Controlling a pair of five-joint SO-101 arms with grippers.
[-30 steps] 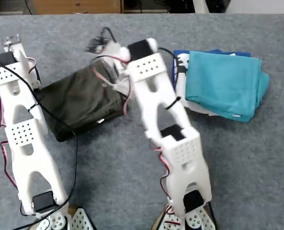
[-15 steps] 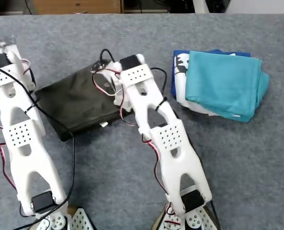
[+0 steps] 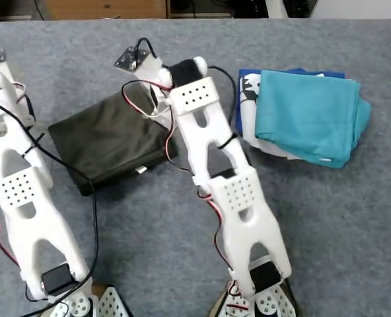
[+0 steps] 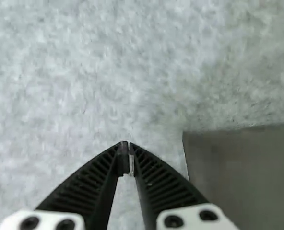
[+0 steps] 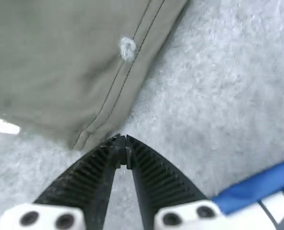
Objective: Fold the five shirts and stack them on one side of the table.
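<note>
A dark olive shirt point(image 3: 106, 140) lies folded on the grey table left of centre. At the right sits a stack of folded shirts, teal point(image 3: 311, 115) on top with blue point(image 3: 243, 99) and white beneath. My right arm point(image 3: 209, 125) extends over the olive shirt's right end. In its wrist view my right gripper point(image 5: 123, 152) is shut with nothing in it, tips over carpet just off the olive shirt's hem point(image 5: 60, 57), a blue shirt edge point(image 5: 257, 189) close by. My left gripper point(image 4: 125, 160) is shut and holds nothing, over bare carpet beside an olive shirt corner point(image 4: 242, 177).
My left arm point(image 3: 20, 185) stands along the table's left edge. Grey felt point(image 3: 341, 218) covers the table, with open room at the front right and between the olive shirt and the stack. Wooden furniture point(image 3: 103, 8) runs behind the far edge.
My left arm has swung left, away from the olive shirt. My right arm's wrist dipped over the shirt's right end, then rose back toward the far side. The shirts lie as before.
</note>
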